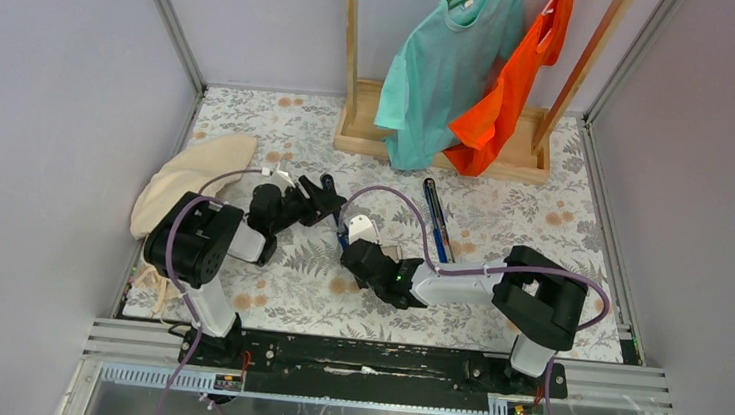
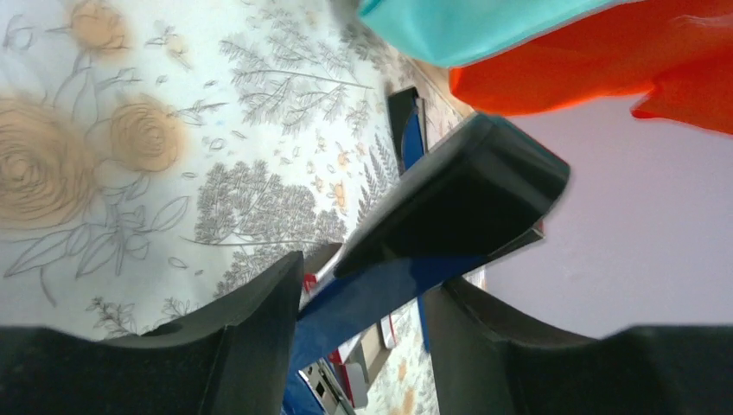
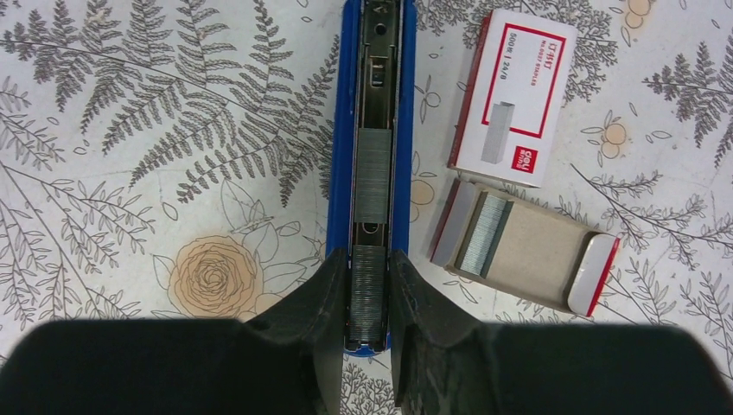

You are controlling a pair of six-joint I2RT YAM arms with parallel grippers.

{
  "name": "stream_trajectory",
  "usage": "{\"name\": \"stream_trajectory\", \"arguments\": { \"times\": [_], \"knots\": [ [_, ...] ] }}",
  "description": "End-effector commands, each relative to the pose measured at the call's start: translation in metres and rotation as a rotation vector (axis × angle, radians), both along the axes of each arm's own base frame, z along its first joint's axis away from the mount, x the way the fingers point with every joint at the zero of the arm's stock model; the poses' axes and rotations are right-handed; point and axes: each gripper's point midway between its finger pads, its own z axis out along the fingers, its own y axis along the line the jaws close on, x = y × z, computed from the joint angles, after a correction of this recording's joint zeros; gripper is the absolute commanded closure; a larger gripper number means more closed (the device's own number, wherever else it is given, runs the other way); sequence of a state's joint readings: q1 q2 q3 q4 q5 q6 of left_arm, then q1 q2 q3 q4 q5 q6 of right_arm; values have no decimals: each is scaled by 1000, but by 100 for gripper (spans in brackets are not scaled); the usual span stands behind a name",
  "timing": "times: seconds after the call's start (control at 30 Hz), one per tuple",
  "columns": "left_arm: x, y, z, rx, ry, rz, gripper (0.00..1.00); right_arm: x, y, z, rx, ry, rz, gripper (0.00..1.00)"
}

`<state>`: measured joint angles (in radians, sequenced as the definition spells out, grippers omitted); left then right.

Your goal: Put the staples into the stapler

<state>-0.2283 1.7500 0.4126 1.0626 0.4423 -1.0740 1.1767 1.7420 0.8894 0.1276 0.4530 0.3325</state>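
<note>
Bases of both arms sit at the near edge of the flowered bench (image 1: 286, 291). The right arm (image 1: 536, 303) folds at its elbow and lays its forearm low and leftward, wrist turned down over the open stapler (image 3: 339, 173). The right tool (image 3: 369, 277) has its fingers drawn close together, clamped on a strip of staples (image 3: 366, 298) lying in the near end of the stapler's channel; a further strip (image 3: 373, 173) lies in the channel just beyond. To the right of the stapler lie a cardboard tray (image 3: 544, 246) holding more strips and, farther, a white box (image 3: 514, 95).

The left arm (image 1: 195, 238) rises from its base, then reaches right and far. The left tool (image 2: 363, 285) stands with one finger on each side of the stapler's raised lid (image 2: 458, 186), close against its blue part; whether it is pressing I cannot tell.

Farther right lies a second stapler (image 1: 438, 219). A cloth bag (image 1: 190, 182) lies at the far left, and a wooden rack (image 1: 439, 149) at the far edge carries a teal shirt (image 1: 446, 64) and an orange shirt (image 1: 514, 90).
</note>
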Motion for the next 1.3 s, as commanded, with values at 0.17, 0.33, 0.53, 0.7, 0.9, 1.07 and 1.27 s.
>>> {"name": "stream_trajectory", "arguments": {
  "times": [0.17,0.33,0.53,0.7,0.9,1.07,1.27],
  "knots": [
    [-6,-13,51,43,-268,-76,38,-6,18,10,94,-21,78,95],
    [-14,-8,46,112,-275,-58,35,-1,16,15,132,-81,74,96],
    [-27,-3,37,279,-271,-32,31,9,18,20,154,-164,78,96],
    [-38,4,31,350,-249,6,28,16,25,24,173,-229,102,96],
    [-49,5,16,407,-211,9,26,20,39,25,189,-271,147,96],
    [-54,3,5,421,-171,6,26,23,47,24,199,-288,156,96],
    [-61,0,-5,447,-142,0,21,30,54,26,201,-319,158,96]
  ]
}}
